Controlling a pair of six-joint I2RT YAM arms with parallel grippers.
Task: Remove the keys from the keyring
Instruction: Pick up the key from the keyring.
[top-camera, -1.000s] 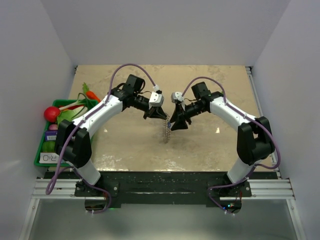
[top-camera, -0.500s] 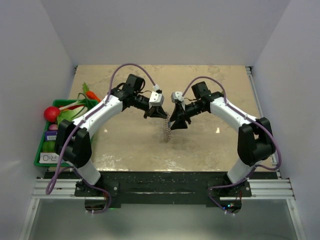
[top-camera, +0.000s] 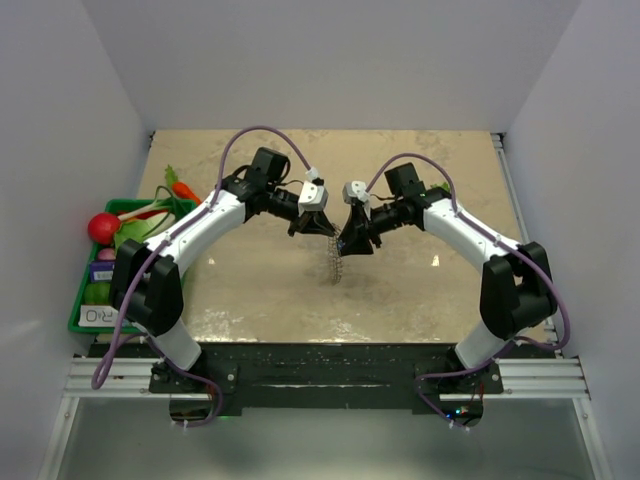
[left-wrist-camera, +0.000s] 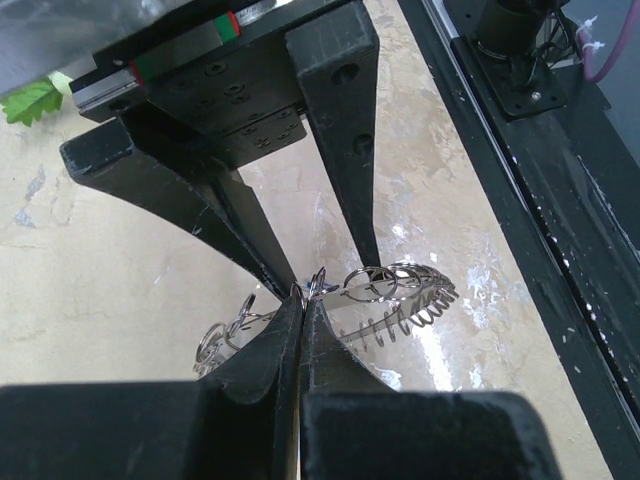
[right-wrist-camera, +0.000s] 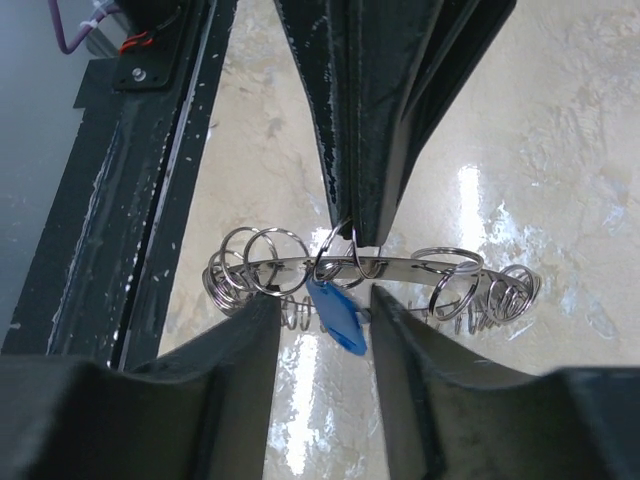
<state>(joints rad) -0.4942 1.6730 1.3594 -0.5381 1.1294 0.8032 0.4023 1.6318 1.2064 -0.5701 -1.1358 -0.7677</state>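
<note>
Keyring (right-wrist-camera: 400, 266): a thin grey metal band threaded with many small wire rings and a coil-like run, bright and glinting. It hangs from a grip at its top edge, over the table (top-camera: 250, 290). Whether its lower end touches the surface cannot be told.

Left gripper (left-wrist-camera: 301, 292): black tapered fingers are pressed together with no gap, pinching the keyring near the middle of the band.

Key (right-wrist-camera: 338, 314): small, with a flat, smooth, bright blue head. It dangles just below the keyring's band, beside the pinch point. The blade is not discernible.

Right gripper (right-wrist-camera: 322, 300): jaws are partly apart, with one matte black finger on each side of the key head, just under the keyring. Contact with the key cannot be confirmed.

Table: beige, mottled like stone, glossy beneath the keyring.

Bin (top-camera: 128, 206): green, holding coloured toy produce, well to the left of the keyring.
</note>
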